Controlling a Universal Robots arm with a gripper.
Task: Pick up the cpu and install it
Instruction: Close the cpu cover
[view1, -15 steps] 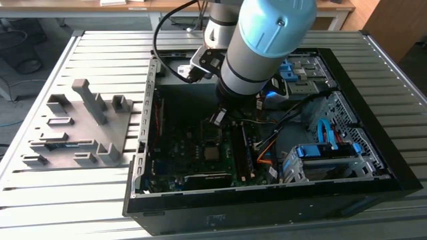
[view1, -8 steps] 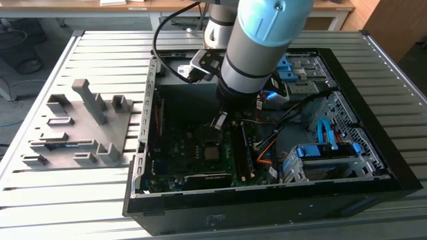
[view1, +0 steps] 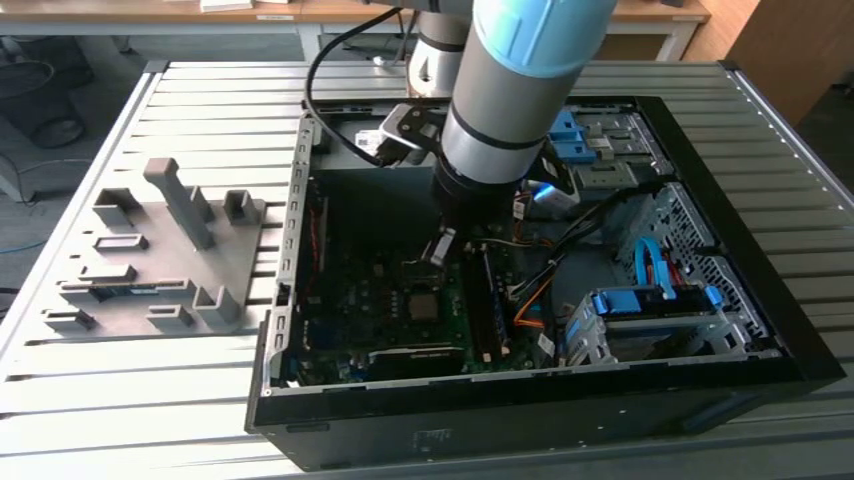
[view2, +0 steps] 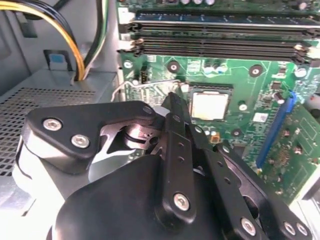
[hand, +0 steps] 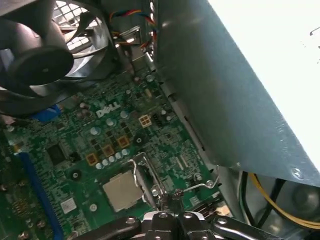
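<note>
The cpu (view2: 210, 105) is a small square chip with a pale silver top. It lies flat in the dark socket on the green motherboard (hand: 100, 130), inside the open computer case (view1: 534, 400). In the exterior view the cpu (view1: 424, 305) sits just below my gripper (view1: 441, 250). In both wrist views my black gripper (view2: 172, 100) hangs a little above the board beside the socket, near its thin wire lever (hand: 200, 187). The gripper (hand: 172, 217) is shut with nothing between its fingers, and the cpu (hand: 121, 190) lies apart from it.
The grey power-supply box (hand: 225, 90) rises close beside the socket, with yellow cables (view2: 65, 40) next to it. A black fan (hand: 45, 55) and memory slots (view2: 215, 40) border the board. Blue drive cages (view1: 641, 310) fill the case's right. A grey fixture (view1: 147, 260) lies outside on the left.
</note>
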